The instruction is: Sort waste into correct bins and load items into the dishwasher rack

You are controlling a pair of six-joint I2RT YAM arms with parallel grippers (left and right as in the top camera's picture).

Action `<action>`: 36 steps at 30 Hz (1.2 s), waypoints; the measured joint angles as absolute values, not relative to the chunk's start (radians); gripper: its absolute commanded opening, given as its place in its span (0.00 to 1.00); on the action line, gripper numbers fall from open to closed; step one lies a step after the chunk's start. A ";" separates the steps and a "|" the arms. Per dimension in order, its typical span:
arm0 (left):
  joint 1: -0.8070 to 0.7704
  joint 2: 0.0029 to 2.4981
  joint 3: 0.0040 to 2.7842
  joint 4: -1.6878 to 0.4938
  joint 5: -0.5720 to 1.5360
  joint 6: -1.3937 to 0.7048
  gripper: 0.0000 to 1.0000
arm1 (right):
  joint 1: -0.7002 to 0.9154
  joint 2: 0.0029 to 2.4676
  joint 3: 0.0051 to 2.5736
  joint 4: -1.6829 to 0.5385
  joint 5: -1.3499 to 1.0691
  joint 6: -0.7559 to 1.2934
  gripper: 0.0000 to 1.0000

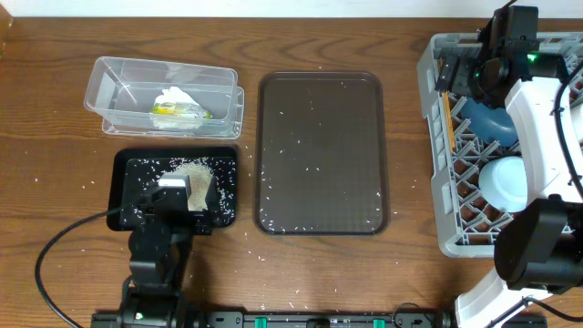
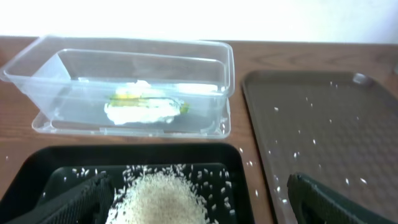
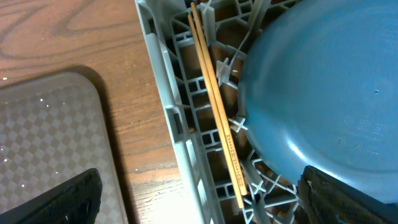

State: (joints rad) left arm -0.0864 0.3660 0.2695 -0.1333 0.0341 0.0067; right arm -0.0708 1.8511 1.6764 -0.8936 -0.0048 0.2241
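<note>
Left gripper point(image 2: 198, 186): jaws wide, nothing held. Both fingers hang over the near half of the black tray point(image 2: 37, 168), with the rice pile point(image 2: 158, 199) below and between them. Loose grains lie round the pile on the tray floor.

Beyond the far edge of the black tray stands the clear tub point(image 2: 124, 62), nested in a second tub of the same kind. It holds the crumpled white napkin point(image 2: 140, 113) with the yellow-green wrapper point(image 2: 134, 98) lying against it.

Right gripper point(image 3: 200, 177): jaws wide, nothing held. The fingers straddle the left wall of the grey dishwasher rack point(image 3: 158, 106), one over the brown serving tray point(image 1: 319, 155) and one over the rack interior. The wooden chopsticks point(image 3: 214, 99) lie side by side in the rack, parallel to that wall and just inside it. The dark blue plate point(image 3: 311, 93) rests on the pegs just beside the chopsticks, with its underside towards the wrist camera. In the overhead view a pale round vessel point(image 1: 504, 180) sits in the rack nearer the robot than the plate; cup or bowl cannot be told.

The brown serving tray lies between the bins and the rack, with scattered rice grains point(image 1: 301, 173) on its surface. More stray grains lie on the tabletop point(image 1: 55, 91) around both trays
</note>
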 measured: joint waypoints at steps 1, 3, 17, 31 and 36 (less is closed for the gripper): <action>-0.086 0.348 0.248 -0.118 0.031 0.009 0.92 | -0.071 1.851 1.676 -0.894 -0.005 0.224 0.99; -0.083 0.312 0.212 -0.104 0.027 0.012 0.92 | -0.071 1.851 1.676 -0.894 -0.005 0.224 0.99; -0.015 0.147 0.047 0.074 0.022 0.024 0.92 | -0.071 1.851 1.676 -0.894 -0.005 0.224 0.99; 0.035 0.015 0.010 -0.014 0.023 0.025 0.92 | -0.071 1.851 1.677 -0.894 -0.005 0.224 0.99; 0.051 0.011 0.016 -0.023 0.025 0.027 0.92 | -0.071 1.851 1.677 -0.894 -0.005 0.224 0.99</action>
State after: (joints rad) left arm 0.0509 0.0109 0.0162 -0.0235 0.0246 0.0265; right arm -0.0708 1.8511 1.6768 -0.8940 -0.0048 0.2241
